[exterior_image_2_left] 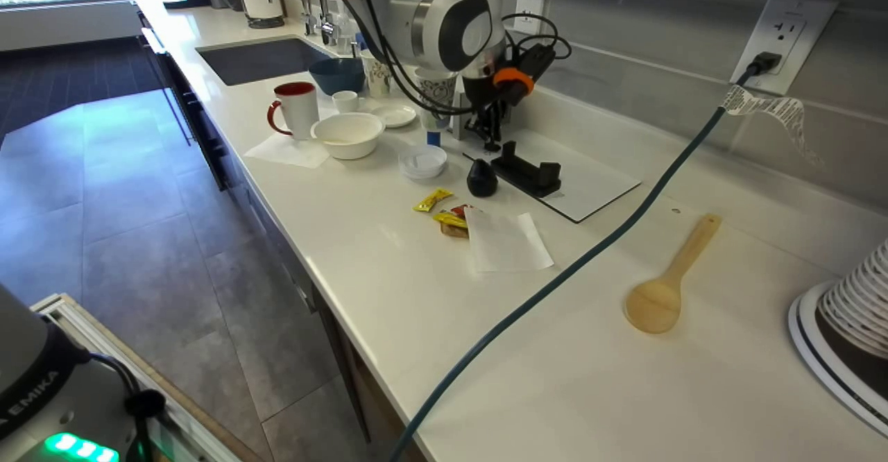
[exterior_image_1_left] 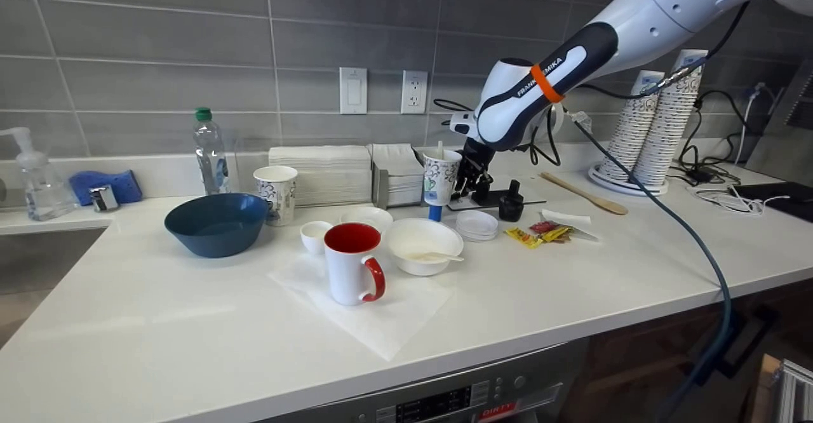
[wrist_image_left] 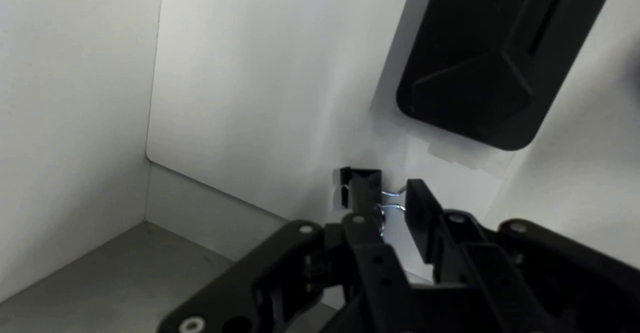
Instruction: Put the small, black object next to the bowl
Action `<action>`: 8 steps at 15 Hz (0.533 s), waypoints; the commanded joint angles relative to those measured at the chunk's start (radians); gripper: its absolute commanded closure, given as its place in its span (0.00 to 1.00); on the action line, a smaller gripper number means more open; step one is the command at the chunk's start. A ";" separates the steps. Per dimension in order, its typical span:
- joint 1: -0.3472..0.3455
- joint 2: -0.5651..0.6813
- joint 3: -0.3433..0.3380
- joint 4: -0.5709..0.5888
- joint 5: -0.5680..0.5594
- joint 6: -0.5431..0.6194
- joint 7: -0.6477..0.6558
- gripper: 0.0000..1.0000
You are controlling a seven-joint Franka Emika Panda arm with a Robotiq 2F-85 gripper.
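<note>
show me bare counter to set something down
Bare counter: in front of the blue bowl, between the sink and paper sheet; also in front of the wooden spoon and cup stacks, though a cord cuts across. Crowded: around the white bowl, with mug, small cup, plate and stacked discs.

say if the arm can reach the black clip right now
Probably yes: nothing visible blocks the parted fingers from the black clip, whose silver wires show between them in the wrist view. One finger hides part of the clip, so contact is unclear.

Clip [wrist_image_left: 375,188] was black and silver, gripper [wrist_image_left: 389,193] mostly black, mug [exterior_image_1_left: 346,277] white but red inside, paper cups [exterior_image_1_left: 279,194] kinda swirly, one bowl [exterior_image_1_left: 216,239] dark blue, another bowl [exterior_image_1_left: 422,267] white.
</note>
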 commanded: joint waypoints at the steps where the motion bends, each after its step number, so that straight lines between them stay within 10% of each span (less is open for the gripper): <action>1: -0.006 0.029 0.010 0.042 0.044 0.016 -0.064 0.96; 8: 0.003 0.005 0.005 0.036 0.069 0.024 -0.053 0.99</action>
